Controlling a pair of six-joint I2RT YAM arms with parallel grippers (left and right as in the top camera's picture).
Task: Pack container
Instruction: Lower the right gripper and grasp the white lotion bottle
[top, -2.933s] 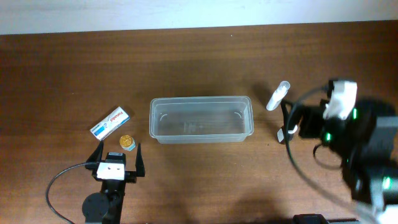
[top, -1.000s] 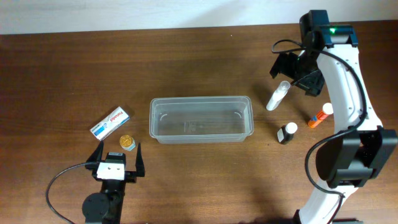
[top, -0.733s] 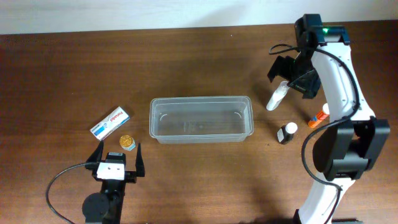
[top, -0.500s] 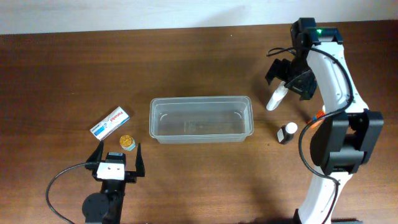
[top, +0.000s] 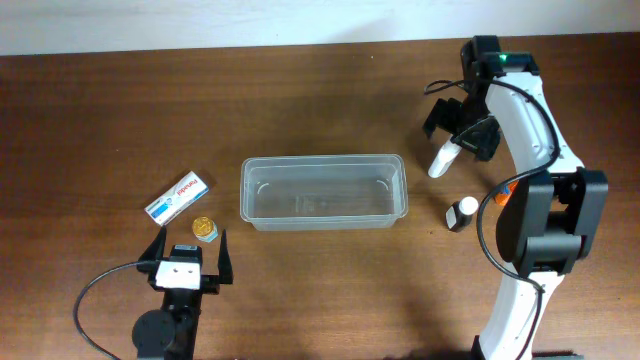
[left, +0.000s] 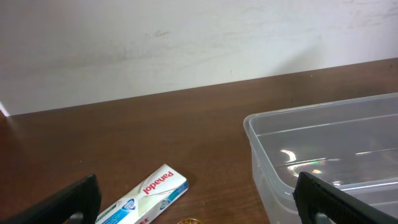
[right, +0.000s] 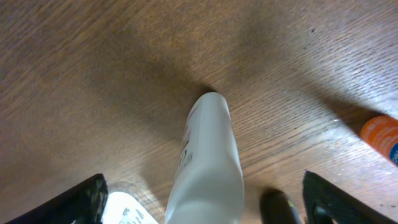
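Observation:
The clear plastic container (top: 322, 190) sits empty at the table's middle; its left end shows in the left wrist view (left: 323, 155). My right gripper (top: 456, 135) is open and hangs over the upper end of a white tube (top: 438, 162) standing right of the container. In the right wrist view the tube (right: 208, 155) stands between the spread fingers (right: 208, 208), untouched. My left gripper (top: 190, 250) is open and empty near the front edge, just in front of a small gold round item (top: 203, 227).
A white-and-blue Panadol box (top: 177, 197) lies left of the container, also in the left wrist view (left: 146, 194). A small black bottle with a white cap (top: 460, 213) and an orange stick (top: 503, 191) stand right of the container, below the tube.
The right arm has swung from the right side to the back and slid left, bringing its open gripper over the white tube. The left arm has not moved.

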